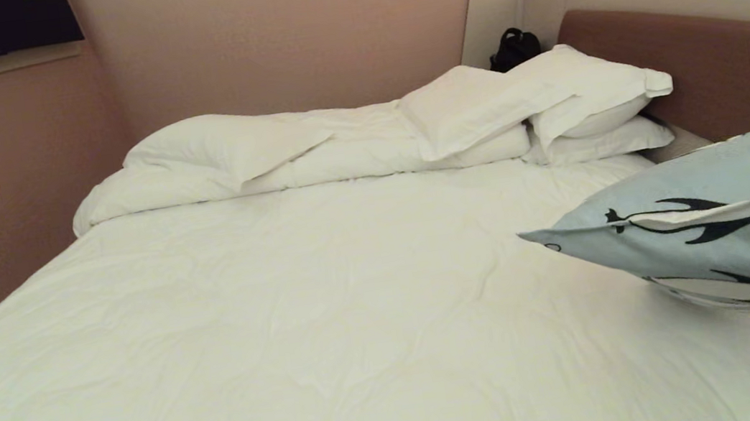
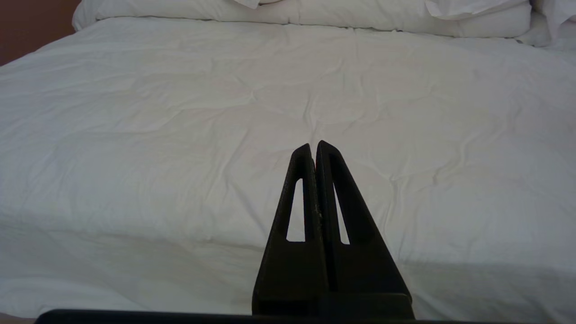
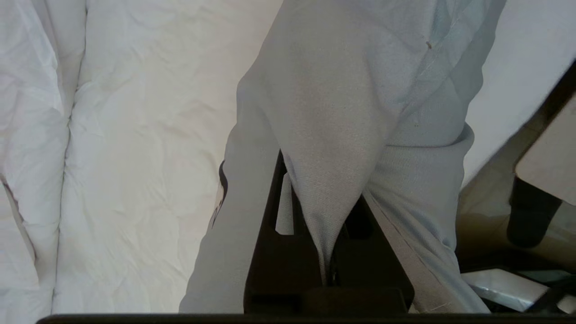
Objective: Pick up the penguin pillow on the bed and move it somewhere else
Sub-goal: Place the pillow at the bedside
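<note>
The bed fills the view, white pillows along its far edge. The penguin pillow hangs above its right side, apparently clear of the sheet, pinched by the right gripper. The left gripper hovers pressed together.

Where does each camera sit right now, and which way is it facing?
Head: high, looking down over the bed toward the headboard; penguin pillow lifted at right; no arm visible.
Left wrist: low at the bed's near edge, facing the sheet; shut left gripper shows.
Right wrist: above the bed, looking down; right gripper pinching the pillow's fabric.
Shared: all show the bed; head and right wrist show the pillow.
</note>
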{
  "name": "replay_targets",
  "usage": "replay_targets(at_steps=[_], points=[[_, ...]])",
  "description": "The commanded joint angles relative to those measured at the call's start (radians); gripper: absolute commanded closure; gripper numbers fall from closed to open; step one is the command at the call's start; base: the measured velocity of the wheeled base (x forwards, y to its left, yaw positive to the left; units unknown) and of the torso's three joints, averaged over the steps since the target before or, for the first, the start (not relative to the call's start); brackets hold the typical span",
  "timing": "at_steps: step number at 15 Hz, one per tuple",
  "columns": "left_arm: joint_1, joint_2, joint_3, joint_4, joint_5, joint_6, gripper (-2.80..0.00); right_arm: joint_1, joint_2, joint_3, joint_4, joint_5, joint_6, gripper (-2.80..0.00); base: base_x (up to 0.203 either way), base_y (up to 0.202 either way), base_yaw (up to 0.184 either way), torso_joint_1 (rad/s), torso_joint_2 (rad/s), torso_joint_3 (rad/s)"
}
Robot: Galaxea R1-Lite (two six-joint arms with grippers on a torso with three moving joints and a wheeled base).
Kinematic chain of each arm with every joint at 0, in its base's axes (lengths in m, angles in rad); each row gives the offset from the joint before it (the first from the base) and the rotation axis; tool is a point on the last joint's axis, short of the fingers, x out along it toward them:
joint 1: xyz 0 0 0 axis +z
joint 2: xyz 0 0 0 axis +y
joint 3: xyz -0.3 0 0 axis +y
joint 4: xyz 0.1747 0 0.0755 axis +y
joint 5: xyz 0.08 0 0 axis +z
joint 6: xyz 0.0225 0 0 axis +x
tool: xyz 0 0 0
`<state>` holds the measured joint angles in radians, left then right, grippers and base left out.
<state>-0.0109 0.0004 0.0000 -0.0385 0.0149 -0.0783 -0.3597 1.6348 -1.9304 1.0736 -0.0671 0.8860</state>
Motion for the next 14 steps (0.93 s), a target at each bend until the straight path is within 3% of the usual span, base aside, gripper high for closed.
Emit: replay_targets(at_steps=[1,5,9,14], points=[[0.0,0.0,0.0,-0.001,0.0,-0.001,0.0,-0.004,-0.062,-0.001,0.081,-0.003,0.004,0.0,0.0,0.0,0.0,0.0,0.0,0.0],[0.0,0.0,0.0,0.0,0.0,-0.001,0.0,-0.025,-0.145,0.001,0.171,-0.002,0.008,0.0,0.0,0.0,0.0,0.0,0.0,0.0],[0.0,0.0,0.0,-0.001,0.0,0.0,0.0,-0.113,-0.147,0.024,0.245,0.015,0.01,0.0,0.0,0.0,0.0,0.0,0.0,0.0],[0.0,0.0,0.0,0.0,0.0,-0.001,0.0,-0.144,-0.043,0.056,0.231,0.063,0.013,0.0,0.0,0.0,0.0,0.0,0.0,0.0]])
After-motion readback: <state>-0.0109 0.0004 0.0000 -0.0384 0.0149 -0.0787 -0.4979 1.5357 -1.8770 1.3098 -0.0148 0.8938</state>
